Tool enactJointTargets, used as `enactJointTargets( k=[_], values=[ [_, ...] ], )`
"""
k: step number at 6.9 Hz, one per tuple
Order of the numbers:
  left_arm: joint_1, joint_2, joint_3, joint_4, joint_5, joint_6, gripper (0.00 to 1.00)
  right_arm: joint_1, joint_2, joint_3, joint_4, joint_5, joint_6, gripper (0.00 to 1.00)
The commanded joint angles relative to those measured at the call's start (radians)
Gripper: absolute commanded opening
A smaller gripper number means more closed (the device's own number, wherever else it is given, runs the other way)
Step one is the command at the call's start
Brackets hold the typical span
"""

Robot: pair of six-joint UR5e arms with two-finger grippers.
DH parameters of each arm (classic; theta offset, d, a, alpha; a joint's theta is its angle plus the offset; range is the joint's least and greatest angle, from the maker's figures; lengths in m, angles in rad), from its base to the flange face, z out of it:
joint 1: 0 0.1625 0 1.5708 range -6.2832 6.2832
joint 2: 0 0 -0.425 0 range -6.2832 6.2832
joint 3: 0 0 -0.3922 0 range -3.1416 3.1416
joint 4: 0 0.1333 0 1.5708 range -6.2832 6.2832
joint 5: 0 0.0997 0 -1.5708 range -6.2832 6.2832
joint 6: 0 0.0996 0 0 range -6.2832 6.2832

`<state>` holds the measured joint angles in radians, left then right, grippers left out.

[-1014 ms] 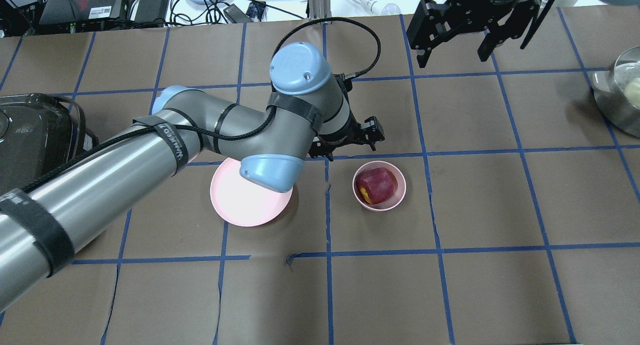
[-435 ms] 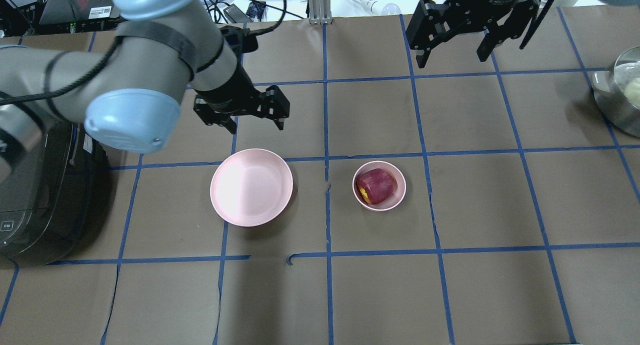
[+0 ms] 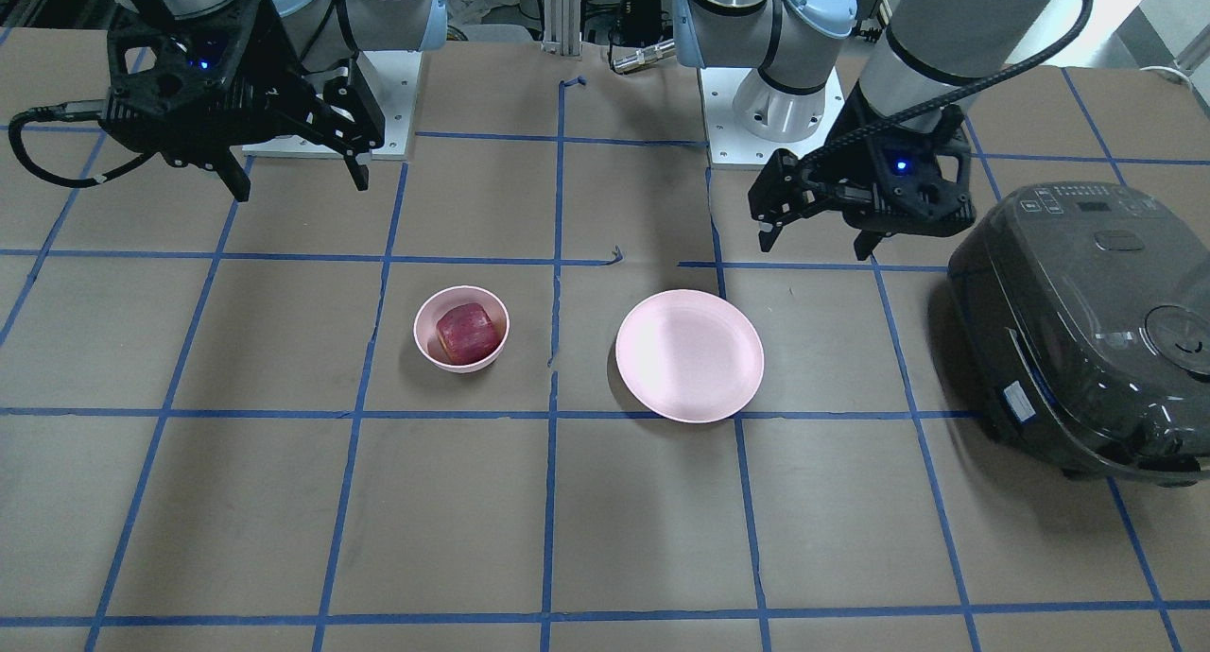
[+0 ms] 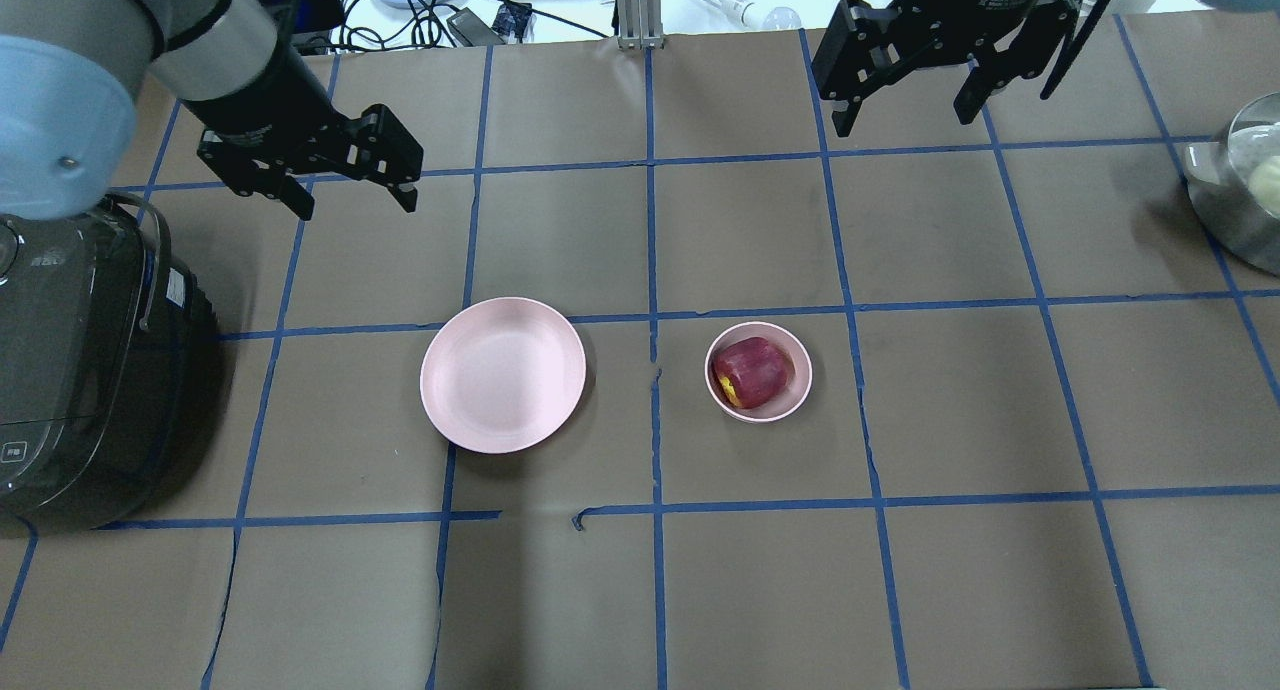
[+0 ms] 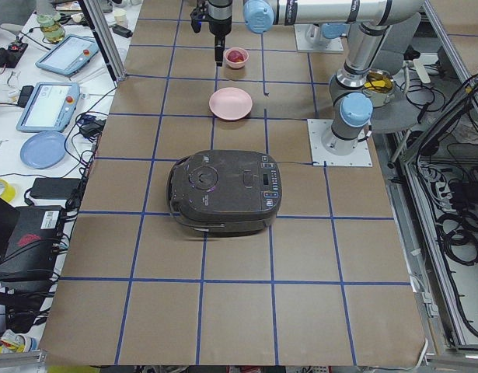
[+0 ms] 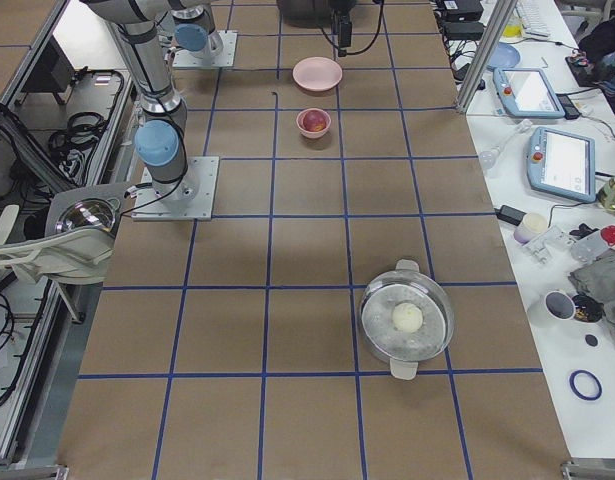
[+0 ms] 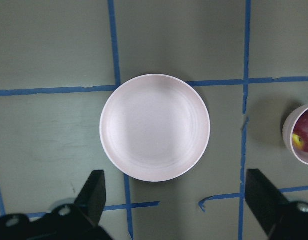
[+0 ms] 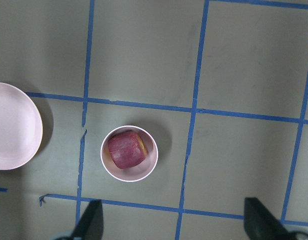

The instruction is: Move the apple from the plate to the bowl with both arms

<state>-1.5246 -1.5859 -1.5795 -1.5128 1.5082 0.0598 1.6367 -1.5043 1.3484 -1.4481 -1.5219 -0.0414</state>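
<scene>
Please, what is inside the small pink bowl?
The apple lies inside the bowl and fills most of it. The bowl's floor beneath the apple is covered, so whether anything else is under it cannot be seen.

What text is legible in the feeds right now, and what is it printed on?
"2F Adaptive": printed on the body of the right tool, overhead view; the rest of that line is not readable.
Rice cooker: control panel print and side sticker are too small to read.
Apple, bowl, plate: no text on them.
</scene>
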Motion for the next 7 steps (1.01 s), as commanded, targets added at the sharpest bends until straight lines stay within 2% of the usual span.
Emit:
enactJointTargets(
  k=[1,7],
  values=[
    [0.012,0.007,0.021,-0.023,0.072,0.017,1.0,0.0,0.001,0.0,0.0,0.0,0.0,1.0],
    [0.009,0.009,0.015,-0.023,0.061,0.005,1.0,0.003,-0.002,0.0,0.0,-0.001,-0.002,1.0]
  ],
)
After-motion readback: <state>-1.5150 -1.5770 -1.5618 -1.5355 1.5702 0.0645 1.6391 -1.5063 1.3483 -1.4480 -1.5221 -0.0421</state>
